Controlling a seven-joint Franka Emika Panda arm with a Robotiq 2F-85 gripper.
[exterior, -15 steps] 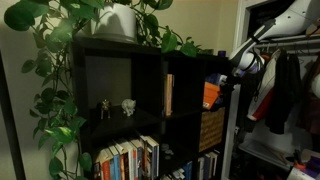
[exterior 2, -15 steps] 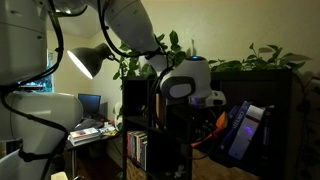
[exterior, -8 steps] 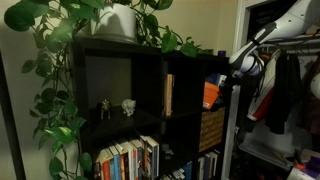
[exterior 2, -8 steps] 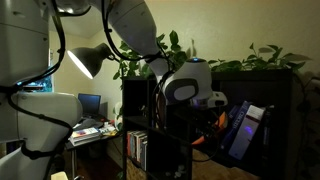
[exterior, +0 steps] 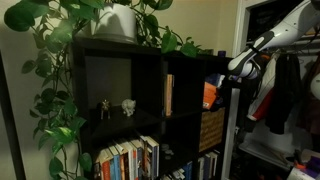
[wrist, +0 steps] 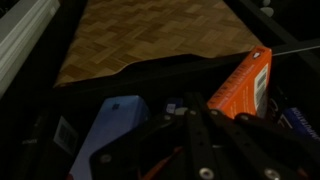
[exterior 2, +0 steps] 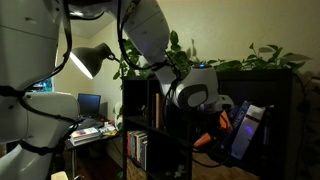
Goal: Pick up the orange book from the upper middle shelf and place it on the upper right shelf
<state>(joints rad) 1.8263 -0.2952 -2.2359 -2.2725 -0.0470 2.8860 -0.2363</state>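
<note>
The orange book leans in the upper right shelf of the black bookcase, next to blue books. In the wrist view the orange book lies just beyond my dark fingers, with a blue book to its left. My gripper hangs just outside the front of that shelf. It also shows in an exterior view. In the wrist view my gripper is too dark to show its opening. The upper middle shelf holds a tan book.
A woven basket fills the cell under the upper right shelf and shows in the wrist view. Figurines stand in the wide left cell. Leafy plants hang over the bookcase's top. Clothes hang to the right.
My arm and gripper have moved a little down and in toward the upper right shelf. The orange book has moved and tilted along with my gripper.
</note>
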